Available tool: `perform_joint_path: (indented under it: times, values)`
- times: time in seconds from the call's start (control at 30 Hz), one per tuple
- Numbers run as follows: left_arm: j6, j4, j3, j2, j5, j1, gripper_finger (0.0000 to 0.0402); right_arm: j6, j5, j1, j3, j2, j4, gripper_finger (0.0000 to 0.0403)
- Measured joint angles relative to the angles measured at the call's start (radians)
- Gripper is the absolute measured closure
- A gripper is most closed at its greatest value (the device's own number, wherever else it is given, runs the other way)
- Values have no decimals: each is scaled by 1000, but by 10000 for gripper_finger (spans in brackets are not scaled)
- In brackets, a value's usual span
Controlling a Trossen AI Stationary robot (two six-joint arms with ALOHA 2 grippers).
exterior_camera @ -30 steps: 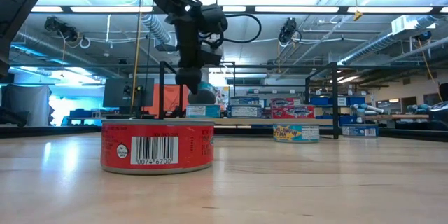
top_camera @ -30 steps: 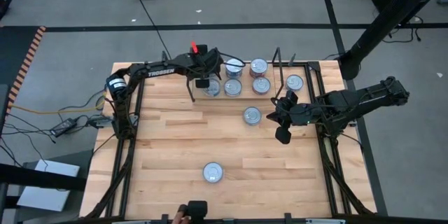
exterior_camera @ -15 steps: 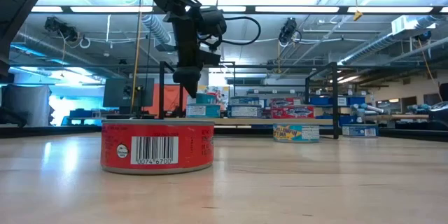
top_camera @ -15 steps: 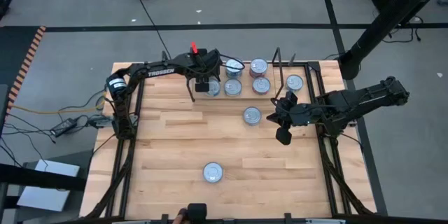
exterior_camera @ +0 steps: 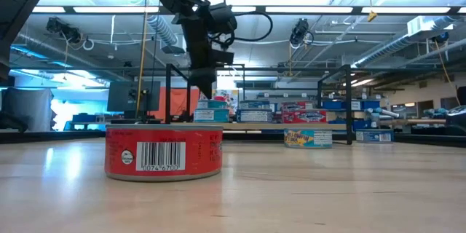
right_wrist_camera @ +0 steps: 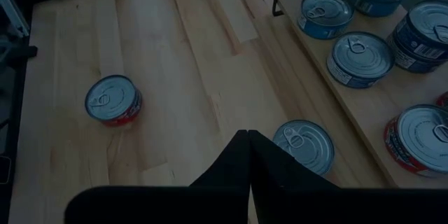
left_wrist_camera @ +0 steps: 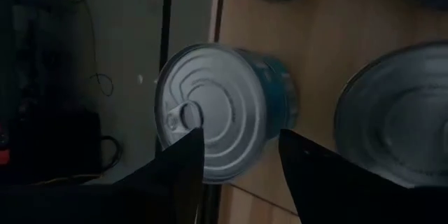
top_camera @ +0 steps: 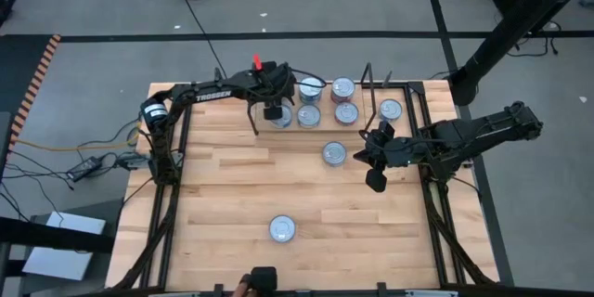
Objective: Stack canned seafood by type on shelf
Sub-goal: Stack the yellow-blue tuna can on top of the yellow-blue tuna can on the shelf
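Note:
Several flat tins stand on the shelf [top_camera: 325, 102] at the table's far edge. At its left end a teal tin [left_wrist_camera: 217, 119] rests flat on top of a blue one [exterior_camera: 211, 116]. My left gripper [top_camera: 276, 111] hangs open over that top tin, its fingertips [left_wrist_camera: 189, 147] just above the lid; I cannot tell whether they touch it. Three tins sit loose on the table: one mid-table [top_camera: 334, 153], one right of the shelf and a red one [top_camera: 282, 229] near the front edge. My right gripper [top_camera: 374, 178] waits shut above the table's right part.
Thin black wire uprights [exterior_camera: 168, 95] stand at the shelf's ends. More tins fill the shelf to the right of the stack, two pairs stacked [top_camera: 311, 88] and singles [top_camera: 346, 113] beside them. Bare wood stretches across the table's left and near parts [top_camera: 223, 195].
My left gripper has shifted slightly sideways over the teal tin and turned a little at the wrist. The tin stays in place on top of the blue one.

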State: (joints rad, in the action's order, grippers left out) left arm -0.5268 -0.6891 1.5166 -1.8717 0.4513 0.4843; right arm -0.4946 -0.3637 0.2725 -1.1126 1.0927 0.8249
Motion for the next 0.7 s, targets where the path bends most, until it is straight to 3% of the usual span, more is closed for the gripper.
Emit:
perform_joint_path:
  times: [0.2,0.53,0.7]
  values:
    - [116,17,0,0,-107,0,249,0,0,0,0,0,0,391]
    - [312,55,0,0,-184,20,391,3,18,0,0,0,0,391]
    - [380,96,0,0,-202,24,395,8,18,0,0,0,0,391]
